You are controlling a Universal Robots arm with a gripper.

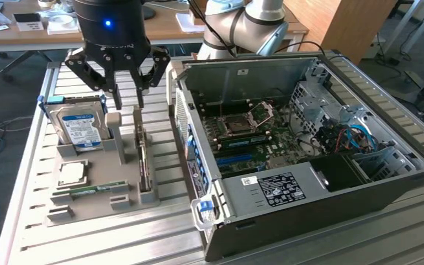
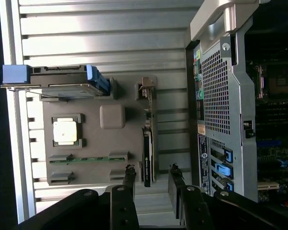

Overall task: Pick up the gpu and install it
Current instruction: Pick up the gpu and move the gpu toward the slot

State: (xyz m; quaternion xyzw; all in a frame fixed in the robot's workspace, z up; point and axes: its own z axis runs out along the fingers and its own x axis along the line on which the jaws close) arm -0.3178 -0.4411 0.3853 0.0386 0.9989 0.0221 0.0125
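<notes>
Black two-fingered gripper (image 1: 127, 100) pointing straight down, fingers spread and holding nothing, poised over one end of the thin black gpu card (image 2: 147, 148), which stands on edge in a grey moulded tray (image 1: 94, 207), ribbed aluminium table (image 1: 86, 243), open black computer case (image 1: 359, 207) at the exterior view's right, wooden desk (image 1: 168, 27) behind

Item: gpu (image 1: 144, 161), one. Thin, flat, rectangular expansion card, very slim seen edge-on. In the wrist view (image 2: 147, 155) one stretch of the edge is black with small markings, and the other end is tan-brown with a pale metal fitting. Pose: standing upright on its long edge, level, each end seated in a slotted post of a grey holder (image 1: 107, 168). Location: directly beneath the jaws and clear of them, untouched. In the wrist view its black end is lined up with the gap between the two jaws.
</notes>
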